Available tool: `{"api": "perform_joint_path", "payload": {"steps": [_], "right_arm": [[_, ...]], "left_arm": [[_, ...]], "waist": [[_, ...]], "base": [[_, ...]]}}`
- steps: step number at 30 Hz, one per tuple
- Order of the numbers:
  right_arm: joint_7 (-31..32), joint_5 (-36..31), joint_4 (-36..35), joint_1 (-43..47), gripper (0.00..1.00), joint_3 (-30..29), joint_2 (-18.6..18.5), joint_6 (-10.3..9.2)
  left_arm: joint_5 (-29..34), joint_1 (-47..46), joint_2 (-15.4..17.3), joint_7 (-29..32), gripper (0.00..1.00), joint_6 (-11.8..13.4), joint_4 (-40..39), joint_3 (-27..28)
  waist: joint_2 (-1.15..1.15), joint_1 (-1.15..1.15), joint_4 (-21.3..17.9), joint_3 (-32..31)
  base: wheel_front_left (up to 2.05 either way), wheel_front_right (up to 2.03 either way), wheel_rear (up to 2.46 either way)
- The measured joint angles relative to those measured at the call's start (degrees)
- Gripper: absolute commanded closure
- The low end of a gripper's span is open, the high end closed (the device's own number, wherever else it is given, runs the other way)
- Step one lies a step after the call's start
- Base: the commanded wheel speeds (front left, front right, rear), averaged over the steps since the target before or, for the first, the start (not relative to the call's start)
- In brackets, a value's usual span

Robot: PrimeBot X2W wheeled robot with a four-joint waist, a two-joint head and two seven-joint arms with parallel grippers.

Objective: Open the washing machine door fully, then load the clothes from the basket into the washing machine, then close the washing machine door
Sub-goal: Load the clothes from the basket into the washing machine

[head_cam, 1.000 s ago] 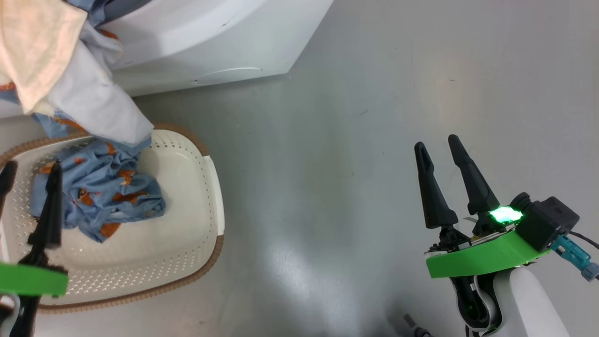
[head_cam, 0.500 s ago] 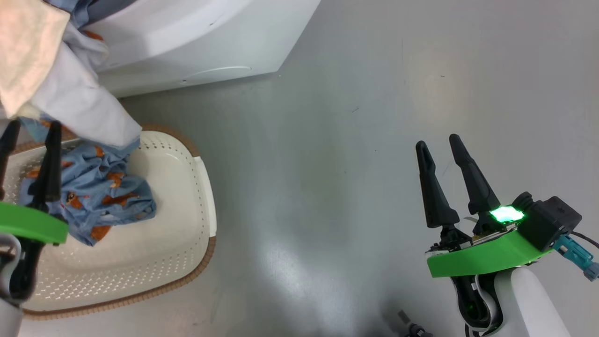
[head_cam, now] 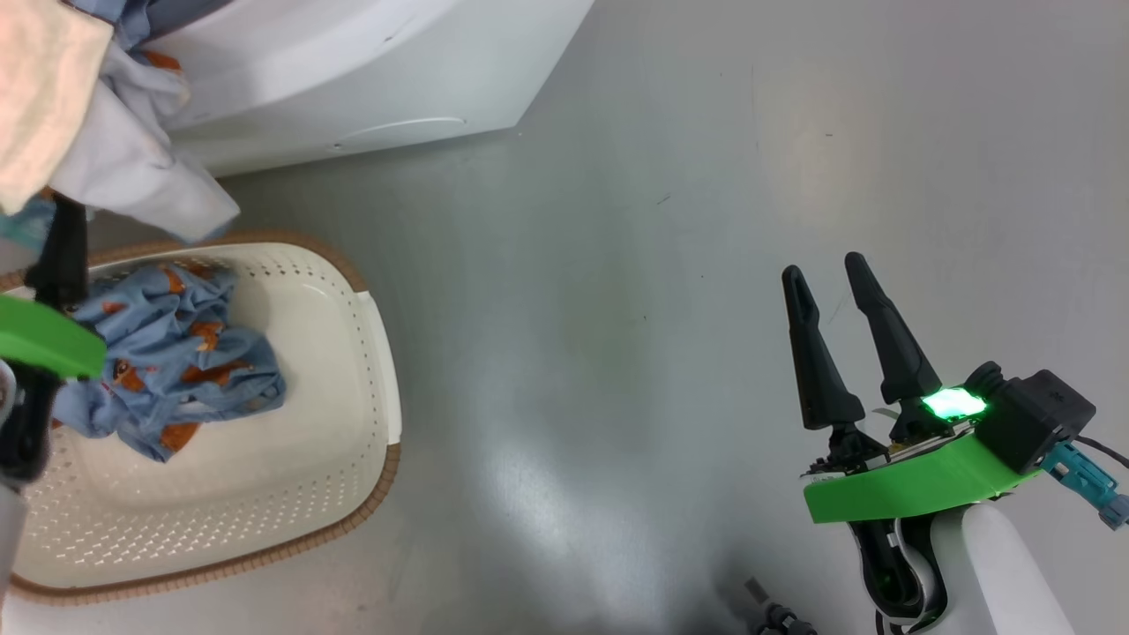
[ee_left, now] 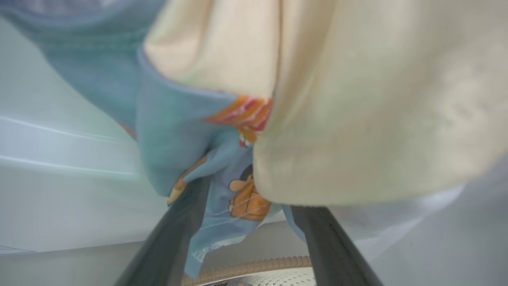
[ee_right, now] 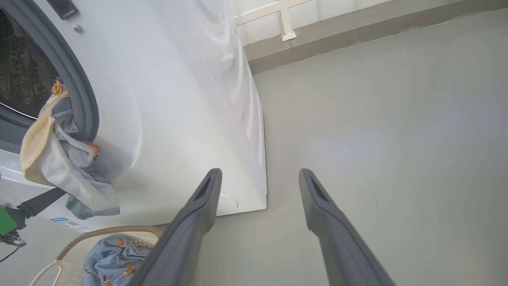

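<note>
The white washing machine [head_cam: 353, 79] stands at the top left, and its door is out of view. Cream, pale grey and blue clothes [ee_right: 55, 159] hang out over the grey gasket. More blue printed clothes [head_cam: 168, 353] lie in the cream basket [head_cam: 291, 476] below. My left gripper [ee_left: 248, 198] is open right under the hanging clothes, with blue fabric dangling between its spread fingers and their tips hidden by cloth. One of its fingers [head_cam: 62, 251] shows at the left edge of the head view. My right gripper [head_cam: 822, 267] hovers open over the bare floor, holding nothing.
Grey floor [head_cam: 617, 309] stretches to the right of the machine and basket. A wall base with a white bracket [ee_right: 287, 35] runs behind the machine. The machine's front corner [ee_right: 262, 202] is close to my right gripper's left finger in the right wrist view.
My left gripper has moved from over the basket to the clothes hanging from the machine. The head camera has shifted slightly. The right gripper has stayed put.
</note>
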Motion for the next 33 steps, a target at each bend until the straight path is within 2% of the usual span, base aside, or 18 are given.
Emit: {"api": "perform_joint_path", "payload": {"steps": [13,15,17,18,27,33], "right_arm": [[0.0,0.0,-0.03,-0.01,0.0,-0.03,0.0,0.0],[0.0,0.0,-0.03,-0.01,0.0,-0.03,0.0,0.0],[0.0,0.0,-0.03,-0.01,0.0,-0.04,0.0,0.0],[0.0,0.0,-0.03,-0.01,0.0,-0.07,0.0,0.0],[0.0,0.0,0.08,-0.01,0.0,-0.22,-0.01,0.0],[0.0,0.0,0.21,0.0,0.0,-0.34,-0.01,0.0]], "left_arm": [[-0.2,-5.03,-1.34,0.0,0.0,0.0,2.22,-2.02],[-0.29,-5.1,-1.38,0.0,0.44,0.0,2.22,-2.09],[-0.41,-5.27,-1.38,0.0,0.71,0.0,2.11,-2.08],[-0.41,-5.42,-1.38,0.0,1.0,0.0,1.83,-2.07],[2.13,-3.01,-1.27,0.01,1.0,0.0,-5.05,0.2],[5.19,1.37,-0.68,0.02,1.0,0.0,-13.67,4.76]], "waist": [[0.0,0.0,0.73,0.09],[0.0,0.0,0.79,0.12],[0.0,0.0,0.84,0.14],[0.0,0.0,0.88,0.14],[0.0,0.0,1.38,-0.32],[0.0,0.0,1.68,-0.63]], "base": [[0.0,0.0,0.0],[0.0,0.0,0.0],[0.0,0.0,0.0],[0.0,0.0,0.0],[0.0,0.0,0.0],[0.0,0.0,0.0]]}}
